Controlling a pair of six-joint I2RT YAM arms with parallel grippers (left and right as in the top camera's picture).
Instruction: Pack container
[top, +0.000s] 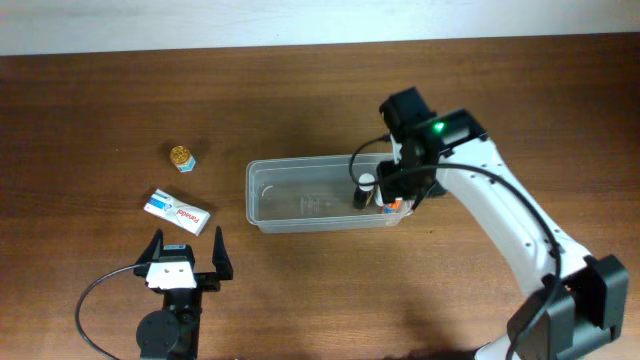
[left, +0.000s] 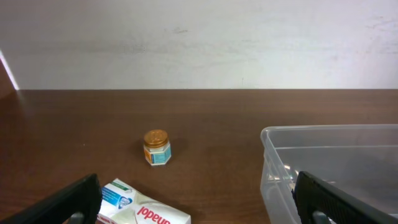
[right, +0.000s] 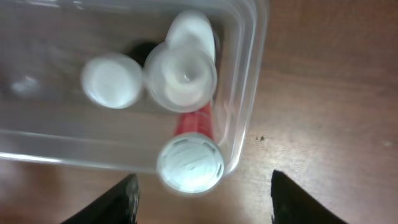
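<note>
Hovering at the right end of the container (top: 300, 226), mid-table, my right claw (right: 204, 194) hung partly open and empty above the white-capped bottles (right: 180, 78) already inside. Next, I judged, my left claw (top: 188, 246), spread wide, should fetch the white box (top: 178, 211).

Your clear rectangular plastic container (top: 300, 226) looks glossy and smooth; the dark brown wooden table (top: 300, 100) beneath is matt.

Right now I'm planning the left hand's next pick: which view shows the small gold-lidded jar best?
The left wrist view: the small gold-lidded jar with a teal label stands upright, unobstructed, seen side-on. Overhead shows the jar only as a tiny spot from above. The right wrist view misses it.
</note>
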